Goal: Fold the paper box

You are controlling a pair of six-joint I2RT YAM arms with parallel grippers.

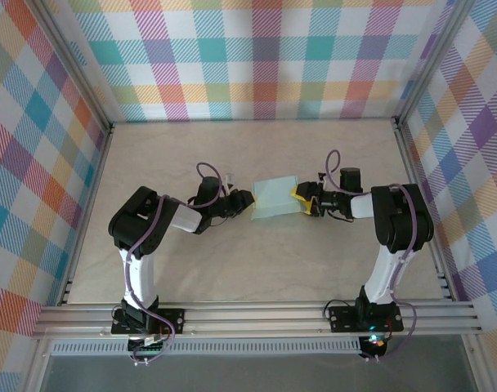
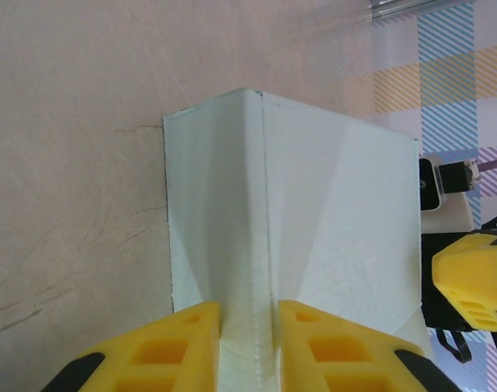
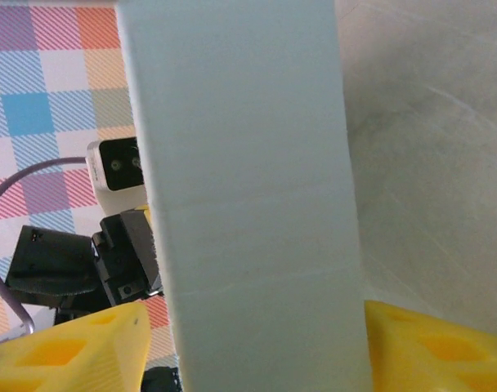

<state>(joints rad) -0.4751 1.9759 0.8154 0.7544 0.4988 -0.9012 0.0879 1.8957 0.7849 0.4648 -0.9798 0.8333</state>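
The paper box (image 1: 275, 198) sits mid-counter, directly between the two arms, its pale green card partly raised off the counter (image 1: 257, 269); the left claw (image 2: 247, 331) is slightly open at a narrow upright crease of it, the yellow fingers (image 2: 183, 347) parting; the right claw (image 3: 252, 347) straddles a broad flat panel at the opposite end, one finger each side of it, though I cannot tell whether they clamp the card or merely flank it.

The main risk, as I judge it, is buckling; if the right claw squeezes across that wide panel, thin card will likely bow or dent instead of folding on its score line. A second risk is slipping at the crease; the left fingers are parted there, so any pull from the far side could drag it free. Uneven motion between the arms could also twist the box and open the folds.
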